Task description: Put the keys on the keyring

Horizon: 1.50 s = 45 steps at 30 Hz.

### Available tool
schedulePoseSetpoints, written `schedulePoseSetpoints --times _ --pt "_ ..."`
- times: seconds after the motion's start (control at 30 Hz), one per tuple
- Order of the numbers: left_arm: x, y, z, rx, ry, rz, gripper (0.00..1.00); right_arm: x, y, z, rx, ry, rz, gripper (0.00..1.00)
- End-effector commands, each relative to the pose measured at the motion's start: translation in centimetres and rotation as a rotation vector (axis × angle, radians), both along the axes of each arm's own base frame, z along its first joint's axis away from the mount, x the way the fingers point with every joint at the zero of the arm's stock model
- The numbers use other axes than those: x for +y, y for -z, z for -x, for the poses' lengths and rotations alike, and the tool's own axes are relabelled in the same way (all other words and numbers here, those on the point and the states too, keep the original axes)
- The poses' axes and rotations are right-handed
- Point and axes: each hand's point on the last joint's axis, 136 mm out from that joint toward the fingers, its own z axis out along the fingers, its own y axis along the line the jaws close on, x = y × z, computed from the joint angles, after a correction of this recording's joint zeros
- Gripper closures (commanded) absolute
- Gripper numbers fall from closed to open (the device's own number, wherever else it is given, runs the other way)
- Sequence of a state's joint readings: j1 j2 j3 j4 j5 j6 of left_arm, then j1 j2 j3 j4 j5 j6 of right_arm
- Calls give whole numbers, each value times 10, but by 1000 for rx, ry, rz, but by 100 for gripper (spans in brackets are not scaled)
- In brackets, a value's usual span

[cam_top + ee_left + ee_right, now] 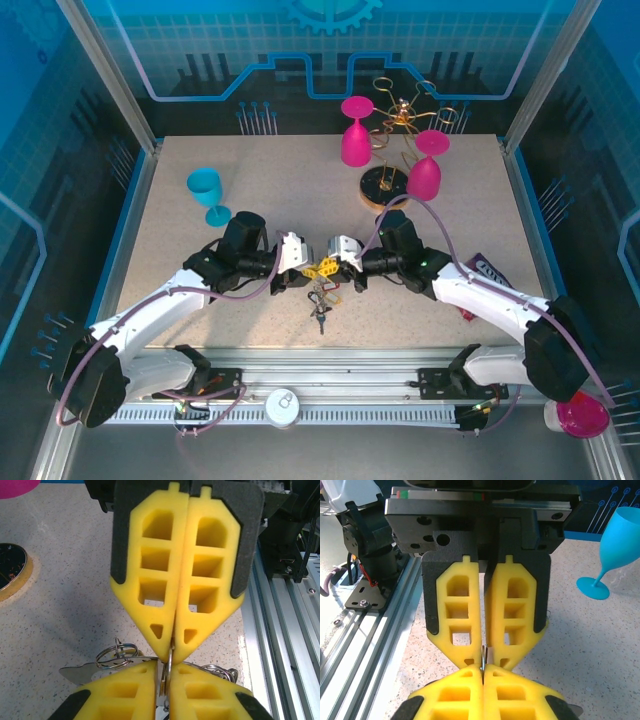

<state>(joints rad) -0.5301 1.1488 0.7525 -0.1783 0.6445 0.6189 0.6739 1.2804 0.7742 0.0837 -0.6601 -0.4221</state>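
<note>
My two grippers meet tip to tip over the middle of the table, the left gripper [312,266] coming from the left and the right gripper [338,264] from the right. Pinched between them is a thin metal keyring [170,664], seen edge-on. In the left wrist view my left gripper [166,669] is closed on it from below, and the right gripper [173,652] meets it from above. The right wrist view has the right gripper [482,672] shut on the keyring [482,659]. A bunch of small keys [320,300] sits just under the fingertips. Small split rings [116,655] and a flat metal blade [80,672] lie beside them.
A blue goblet [207,192] stands at the left. Two pink goblets [355,135] [427,165] flank a gold wire stand on a round wooden base [383,188] at the back. The metal rail [320,365] runs along the near edge, and a packet [490,270] lies beside the right arm.
</note>
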Motion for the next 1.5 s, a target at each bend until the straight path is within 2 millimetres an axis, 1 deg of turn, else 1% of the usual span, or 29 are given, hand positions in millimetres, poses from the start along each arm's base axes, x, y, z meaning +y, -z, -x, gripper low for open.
schedulePoseSetpoints --times 0.0,0.1,0.17,0.23,0.27,0.3,0.33,0.37,0.4,0.47,0.5,0.57,0.67,0.77,0.87,0.93,0.97,1.03,1.07,1.13,1.23,1.27,1.33,1.47 --pt "-6 -21 0 -41 34 58 91 12 -17 10 -7 -74 -48 100" --pt "-7 -23 0 -52 40 64 100 14 -17 11 4 -86 -48 100" --pt "-6 -23 0 -69 40 60 100 15 -16 11 10 -85 -42 100" --pt "-3 -23 -4 -102 17 49 100 12 -17 4 6 -44 -42 100" --pt "-1 -22 -5 -121 3 40 100 9 -20 -2 11 -7 -56 86" --pt "1 -22 -8 -136 -18 32 100 4 -23 -9 16 30 -71 67" --pt "5 -20 -10 -152 -41 13 100 -3 -26 -16 18 80 -93 52" --pt "9 -19 -13 -162 -66 -5 100 -11 -28 -24 23 139 -110 48" --pt "12 -18 -15 -167 -89 -20 100 -18 -29 -29 27 179 -121 46" --pt "20 -17 -20 -165 -150 -45 100 -34 -26 -43 44 299 -122 40" --pt "23 -18 -22 -157 -181 -49 100 -41 -24 -49 53 358 -117 39" --pt "26 -24 -19 -136 -204 -44 100 -51 -20 -55 72 435 -101 40" --pt "33 -40 -16 -91 -277 2 100 -62 -16 -62 93 525 -87 44" --pt "47 -54 -12 -62 -373 28 100 -65 -17 -67 97 564 -85 46" --pt "71 -66 -10 -37 -519 18 100 -62 -17 -80 100 603 -60 49" --pt "87 -72 -1 -37 -575 6 100 -53 -16 -93 109 622 -30 50" --pt "95 -75 0 -40 -617 5 100 -46 -14 -99 122 623 -15 51" --pt "118 -82 1 -56 -737 -7 100 -24 -11 -110 144 609 18 52" --pt "128 -87 2 -67 -782 -10 100 -13 -7 -113 152 599 33 51" --pt "152 -96 2 -86 -909 -16 100 12 4 -117 174 575 59 52" --pt "183 -100 1 -96 -1075 -43 100 48 24 -123 220 571 78 51" --pt "190 -100 1 -95 -1115 -51 100 59 29 -123 241 565 80 51" --pt "203 -99 -2 -94 -1200 -66 100 83 47 -124 293 562 100 51" --pt "225 -101 -5 -77 -1359 -55 100 121 77 -128 347 576 137 51"
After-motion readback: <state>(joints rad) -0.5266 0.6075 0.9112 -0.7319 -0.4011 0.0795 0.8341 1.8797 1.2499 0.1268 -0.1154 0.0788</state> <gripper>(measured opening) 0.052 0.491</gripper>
